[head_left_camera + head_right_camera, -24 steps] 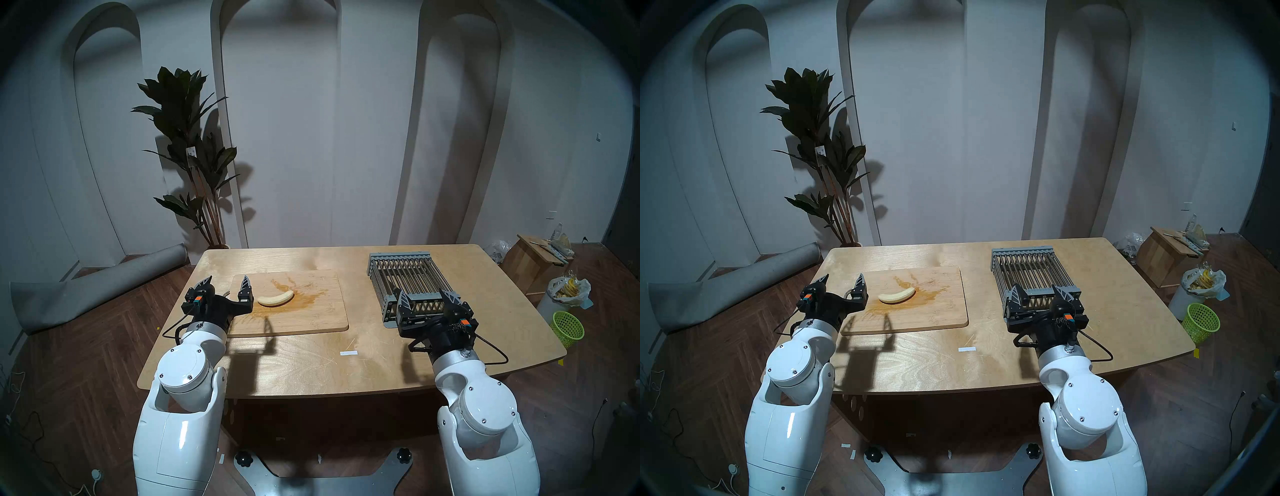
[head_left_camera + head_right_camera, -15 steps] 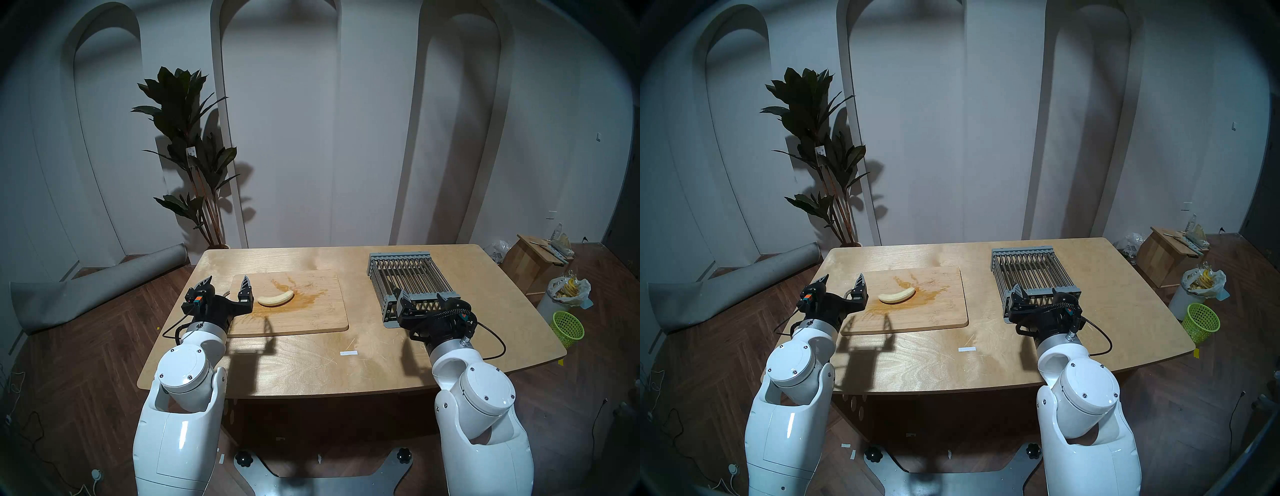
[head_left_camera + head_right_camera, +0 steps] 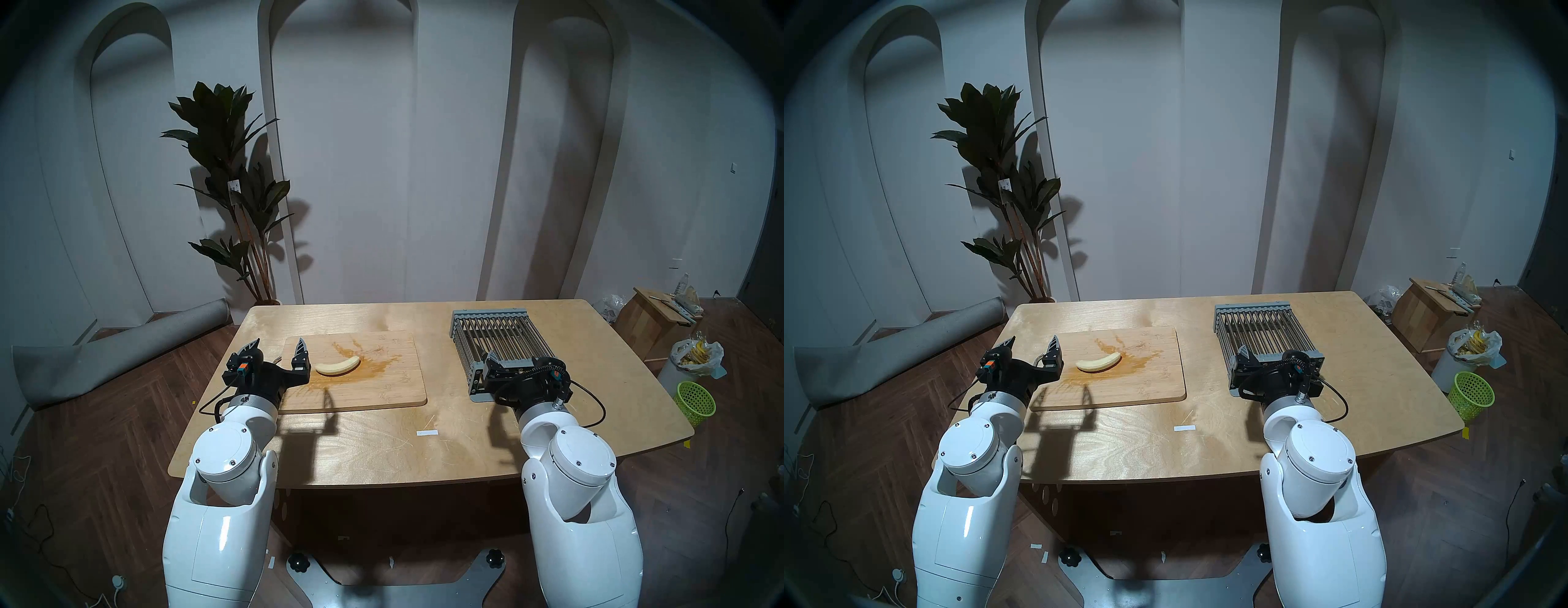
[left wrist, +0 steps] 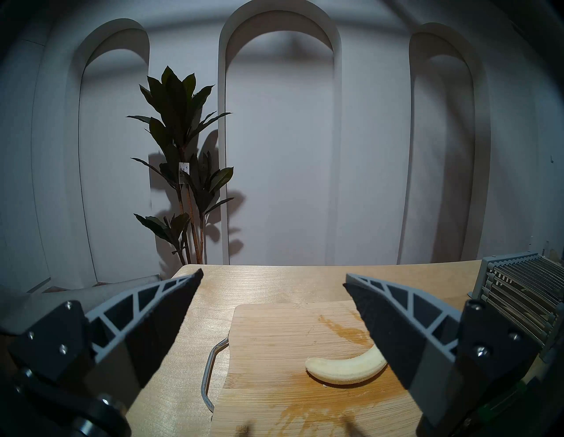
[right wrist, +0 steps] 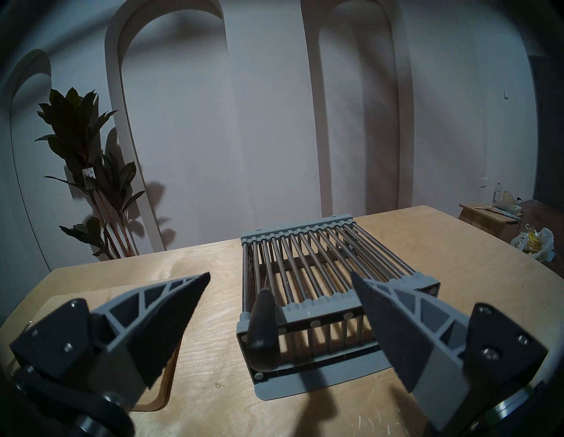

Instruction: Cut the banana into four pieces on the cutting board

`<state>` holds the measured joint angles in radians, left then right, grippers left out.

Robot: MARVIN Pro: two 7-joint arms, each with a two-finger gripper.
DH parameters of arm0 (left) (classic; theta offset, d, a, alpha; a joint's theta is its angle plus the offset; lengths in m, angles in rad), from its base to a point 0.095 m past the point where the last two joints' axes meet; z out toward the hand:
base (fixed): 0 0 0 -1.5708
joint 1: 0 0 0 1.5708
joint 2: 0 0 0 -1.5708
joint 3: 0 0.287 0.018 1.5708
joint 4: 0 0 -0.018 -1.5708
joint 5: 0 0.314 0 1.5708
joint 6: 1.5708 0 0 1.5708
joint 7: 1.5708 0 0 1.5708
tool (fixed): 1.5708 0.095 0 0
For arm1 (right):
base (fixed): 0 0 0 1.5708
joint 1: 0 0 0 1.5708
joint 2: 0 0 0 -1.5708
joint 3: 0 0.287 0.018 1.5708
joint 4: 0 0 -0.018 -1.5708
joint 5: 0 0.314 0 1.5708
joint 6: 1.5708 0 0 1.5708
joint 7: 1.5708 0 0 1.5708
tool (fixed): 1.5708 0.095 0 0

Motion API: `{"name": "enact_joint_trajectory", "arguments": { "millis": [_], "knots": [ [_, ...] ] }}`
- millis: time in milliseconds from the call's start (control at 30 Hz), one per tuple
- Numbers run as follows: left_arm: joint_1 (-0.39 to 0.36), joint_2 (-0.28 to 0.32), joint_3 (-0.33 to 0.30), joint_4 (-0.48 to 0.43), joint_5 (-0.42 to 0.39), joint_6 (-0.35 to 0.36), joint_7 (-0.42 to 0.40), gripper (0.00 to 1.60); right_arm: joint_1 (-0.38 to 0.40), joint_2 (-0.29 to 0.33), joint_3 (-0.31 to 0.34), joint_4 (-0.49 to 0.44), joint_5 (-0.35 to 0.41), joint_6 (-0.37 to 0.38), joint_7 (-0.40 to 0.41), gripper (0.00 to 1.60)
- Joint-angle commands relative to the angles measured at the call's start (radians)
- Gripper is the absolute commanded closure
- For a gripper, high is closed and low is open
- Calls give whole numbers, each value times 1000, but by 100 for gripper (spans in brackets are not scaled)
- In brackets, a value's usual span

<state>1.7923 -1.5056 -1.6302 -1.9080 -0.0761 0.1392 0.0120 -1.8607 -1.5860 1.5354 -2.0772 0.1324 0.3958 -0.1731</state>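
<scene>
Banana [image 3: 338,365] lying whole on cutting board [image 3: 399,384], long axis left-right | left end effector [image 3: 278,351] released, hovering just left, nearer | right end effector [image 5: 280,280] released, facing knife handle [image 5: 263,332] in rack [image 3: 500,344].

the banana [image 3: 338,366] lies whole on the stained middle of the cutting board [image 3: 394,382], on the wooden table [image 3: 382,450]. the left gripper [image 3: 278,344] hovers at the board's left end, fingers spread, just beside the banana. the right gripper [image 3: 515,366] hovers at the near end of a grey wire rack [image 3: 500,339], its fingers hard to make out.
</scene>
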Motion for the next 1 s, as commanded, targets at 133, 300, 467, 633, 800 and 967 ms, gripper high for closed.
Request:
{"name": "enact_joint_trajectory", "arguments": {
  "millis": [133, 300, 467, 633, 800, 967],
  "knots": [
    [-8, 1, -1, -19, 0, -4, 1, 0, 105, -7, -29, -7, -33, 58, -56, 0],
    [-7, 2, -1, -20, -1, -4, 2, 0, 112, -5, -44, 32, -44, 67, -71, 0],
    [-7, 3, -1, -20, -1, -4, 2, 0, 113, 1, -55, 58, -59, 50, -76, 0],
    [-7, 3, 0, -20, -2, -4, 3, 0, 119, 5, -59, 71, -65, 33, -77, 0],
    [-7, 4, 0, -20, -3, -4, 3, 0, 127, 5, -57, 101, -63, 16, -76, 0],
    [-7, 4, 0, -20, -3, -4, 4, 0, 137, -2, -63, 104, -31, 72, -124, 0]
  ]
}}
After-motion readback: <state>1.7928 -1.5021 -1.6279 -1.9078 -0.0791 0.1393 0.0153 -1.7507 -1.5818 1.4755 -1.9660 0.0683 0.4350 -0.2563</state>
